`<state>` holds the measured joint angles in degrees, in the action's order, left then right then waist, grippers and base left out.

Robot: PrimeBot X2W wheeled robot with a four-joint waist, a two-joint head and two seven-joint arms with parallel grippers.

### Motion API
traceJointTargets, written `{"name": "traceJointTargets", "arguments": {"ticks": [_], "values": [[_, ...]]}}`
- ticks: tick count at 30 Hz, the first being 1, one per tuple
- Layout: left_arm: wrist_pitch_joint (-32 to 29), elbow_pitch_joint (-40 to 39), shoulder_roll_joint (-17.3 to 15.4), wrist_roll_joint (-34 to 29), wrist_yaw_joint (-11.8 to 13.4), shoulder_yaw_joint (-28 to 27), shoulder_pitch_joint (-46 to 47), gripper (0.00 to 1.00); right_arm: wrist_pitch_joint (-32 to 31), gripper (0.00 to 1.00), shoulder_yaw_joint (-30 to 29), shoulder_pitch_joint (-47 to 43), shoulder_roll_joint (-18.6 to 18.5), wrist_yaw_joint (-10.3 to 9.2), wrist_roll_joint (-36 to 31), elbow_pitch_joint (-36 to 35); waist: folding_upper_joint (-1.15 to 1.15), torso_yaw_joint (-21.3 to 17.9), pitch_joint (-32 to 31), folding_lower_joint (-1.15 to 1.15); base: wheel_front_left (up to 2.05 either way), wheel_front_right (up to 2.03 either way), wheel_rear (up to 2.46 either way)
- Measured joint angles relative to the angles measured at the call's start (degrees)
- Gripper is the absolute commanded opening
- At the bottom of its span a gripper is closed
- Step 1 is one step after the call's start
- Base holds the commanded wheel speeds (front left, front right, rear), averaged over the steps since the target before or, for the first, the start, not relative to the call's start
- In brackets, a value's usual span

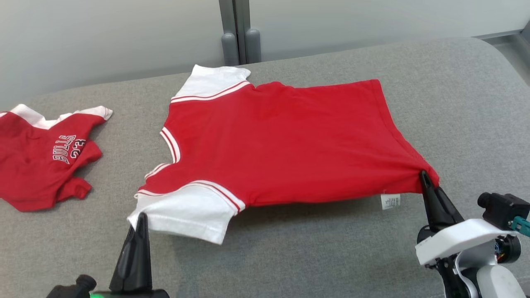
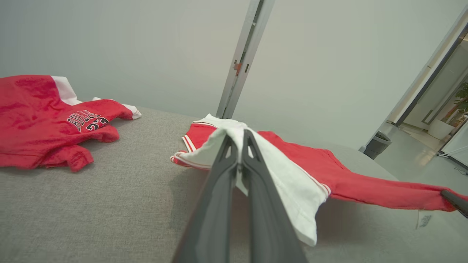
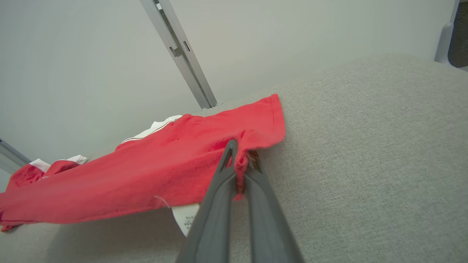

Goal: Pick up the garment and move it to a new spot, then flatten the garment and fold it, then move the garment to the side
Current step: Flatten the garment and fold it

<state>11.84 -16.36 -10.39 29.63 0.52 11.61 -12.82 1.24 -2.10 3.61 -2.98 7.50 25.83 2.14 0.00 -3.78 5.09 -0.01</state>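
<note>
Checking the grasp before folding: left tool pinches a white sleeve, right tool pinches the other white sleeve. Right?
Not quite. The right tool pinches the shirt at its red hem corner, beside the care label, as the right wrist view shows. The left tool does pinch a white sleeve.

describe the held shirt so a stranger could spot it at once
On the grey cushion, look at the middle. The red shirt with white sleeves lies spread out there, its near edge held up by the left gripper at a sleeve and the right gripper at the hem corner. The other shirt is crumpled and shows BULLS lettering.
</note>
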Motion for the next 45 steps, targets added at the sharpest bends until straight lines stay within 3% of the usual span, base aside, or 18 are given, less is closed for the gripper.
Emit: {"name": "traceJointTargets", "arguments": {"ticks": [4, 14, 25, 32, 40, 43, 45], "values": [[-2.07, 0.37, -0.96, 0.08, 0.43, 0.67, -2.19, 0.00, -2.83, 0.00, -0.97, -2.46, 0.12, 0.00, 0.65, -0.74, 0.00, 0.27, -0.57, 0.00, 0.00, 0.00, 0.00], [-3.45, 9.40, -0.88, 1.59, -2.00, 2.16, 2.82, 0.00, -5.84, 0.00, -1.77, -0.21, 0.16, 0.00, 0.09, 8.17, 0.00, 0.65, 1.07, 0.00, 0.00, 0.00, 0.00], [-1.79, 22.32, 0.23, -1.13, -5.27, 5.31, 21.23, 0.00, -6.00, 0.00, -1.94, 7.62, 0.18, 0.00, -0.13, 13.83, 0.00, 1.06, 4.61, 0.00, 0.00, 0.00, 0.00], [1.16, 30.86, 0.57, -3.57, -6.06, 5.57, 33.21, 0.00, -4.69, 0.00, -2.10, 13.67, 0.19, 0.00, 0.87, 14.90, 0.00, 0.91, 7.79, 0.00, 0.00, 0.00, 0.00], [2.61, 39.99, 2.14, -4.38, -6.68, 5.81, 40.23, 0.00, -3.12, 0.00, -3.04, 18.82, 0.19, 0.00, 0.75, 19.49, 0.00, 0.54, 10.96, 0.01, 0.00, 0.00, 0.00], [2.93, 43.05, 2.67, -4.55, -7.04, 5.63, 42.16, 0.00, -2.01, 0.11, -3.08, 20.29, 0.19, 0.00, 0.46, 21.76, 0.00, 0.53, 11.73, 0.00, 0.00, 0.00, 0.00], [2.97, 44.79, 2.93, -4.67, -7.06, 5.36, 43.21, 0.00, -1.13, 0.41, -3.14, 21.17, 0.20, 0.00, 0.41, 23.08, 0.00, 0.57, 12.00, 0.01, 0.00, 0.00, 0.00]]}}
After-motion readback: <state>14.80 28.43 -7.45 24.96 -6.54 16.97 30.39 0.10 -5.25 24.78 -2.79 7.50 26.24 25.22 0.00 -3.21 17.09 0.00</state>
